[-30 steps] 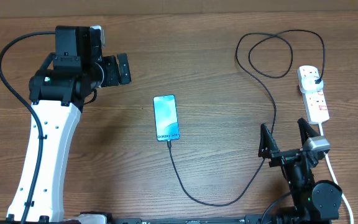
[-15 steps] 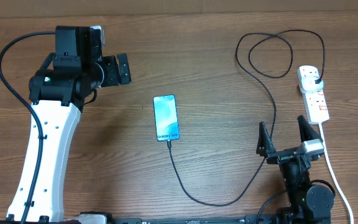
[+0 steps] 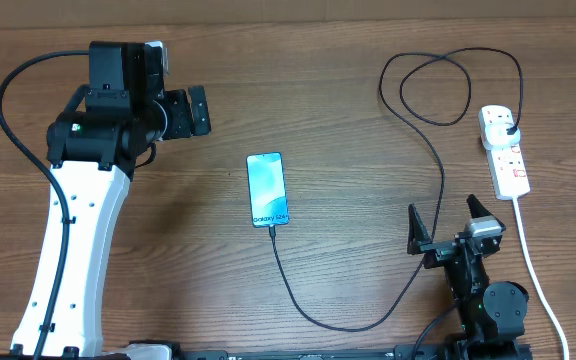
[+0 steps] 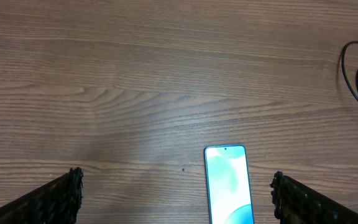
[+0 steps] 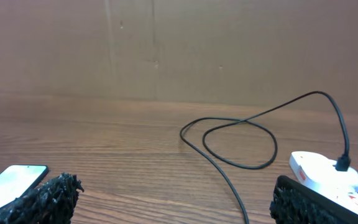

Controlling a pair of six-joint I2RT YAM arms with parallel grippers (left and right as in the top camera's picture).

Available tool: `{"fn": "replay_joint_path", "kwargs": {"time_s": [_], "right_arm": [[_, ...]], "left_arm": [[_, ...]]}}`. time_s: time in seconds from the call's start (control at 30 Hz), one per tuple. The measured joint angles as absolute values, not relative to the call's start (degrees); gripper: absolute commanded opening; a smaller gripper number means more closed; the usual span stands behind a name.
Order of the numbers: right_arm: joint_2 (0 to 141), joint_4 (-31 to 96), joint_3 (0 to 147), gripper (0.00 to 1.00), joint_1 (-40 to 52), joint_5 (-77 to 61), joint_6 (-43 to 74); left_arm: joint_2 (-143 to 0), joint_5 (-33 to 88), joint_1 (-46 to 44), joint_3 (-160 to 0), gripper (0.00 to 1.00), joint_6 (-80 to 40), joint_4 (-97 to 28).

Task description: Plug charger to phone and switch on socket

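Right gripper [image 3: 446, 222] drifted left, nearer, away from socket [image 3: 504, 150]; fingers spread, empty. Left gripper [image 3: 193, 112] likewise wide, parked far-left. Charger [image 3: 440, 165] already joins phone [image 3: 267, 189] and socket, so likely backing off

The wooden table [image 3: 348, 60] bears the phone [image 3: 267, 188], charger [image 3: 441, 178] and socket [image 3: 504, 150].

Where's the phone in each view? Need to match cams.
Overhead: phone at centre, screen lit.
Left wrist: bottom edge, right of centre, lower end cut off.
Right wrist: bottom-left corner, partly cut off.
Shared landmark: charger cable loop, at upper right overhead, right edge in left wrist, centre-right in right wrist.
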State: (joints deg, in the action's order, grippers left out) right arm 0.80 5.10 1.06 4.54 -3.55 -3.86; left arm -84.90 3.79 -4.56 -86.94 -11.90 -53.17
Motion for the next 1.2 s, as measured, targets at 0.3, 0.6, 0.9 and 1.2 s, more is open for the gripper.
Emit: {"fn": "replay_joint_path", "kwargs": {"time_s": [0.3,0.6,0.9,1.2], "right_arm": [[0.80,5.17,1.06,1.00,4.54,-2.13,-4.14],[0.80,5.19,1.06,1.00,4.54,-1.76,-3.36],[0.80,5.17,1.06,1.00,4.54,-1.48,-3.20],[0.80,5.17,1.06,1.00,4.54,-1.48,-3.18]], "left_arm": [[-84.90,3.77,-4.56,-86.94,1.00,-11.90,-53.17],[-84.90,3.77,-4.56,-86.94,0.99,-11.90,-53.17],[-84.90,3.79,-4.56,-86.94,1.00,-11.90,-53.17],[-84.90,3.77,-4.56,-86.94,0.99,-11.90,-53.17]]}}
